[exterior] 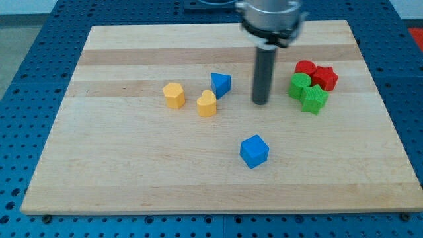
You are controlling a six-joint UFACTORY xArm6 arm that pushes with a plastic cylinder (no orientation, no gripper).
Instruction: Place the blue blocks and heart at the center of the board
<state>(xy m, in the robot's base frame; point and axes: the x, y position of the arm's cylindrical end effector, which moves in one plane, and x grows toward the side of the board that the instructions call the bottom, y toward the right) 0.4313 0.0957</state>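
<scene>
A blue triangular block (221, 84) lies near the board's middle, toward the view's top. A yellow heart block (207, 104) sits just below and left of it, almost touching. A blue cube (254, 151) lies alone below the middle, toward the view's bottom. My tip (260, 102) rests on the board right of the blue triangle and above the blue cube, touching no block.
A yellow hexagonal block (174, 94) lies left of the heart. At the view's right is a cluster: a red round block (305, 68), a red star (324, 77), a green round block (299, 85) and a green star (314, 99). The wooden board (119, 172) sits on a blue pegboard.
</scene>
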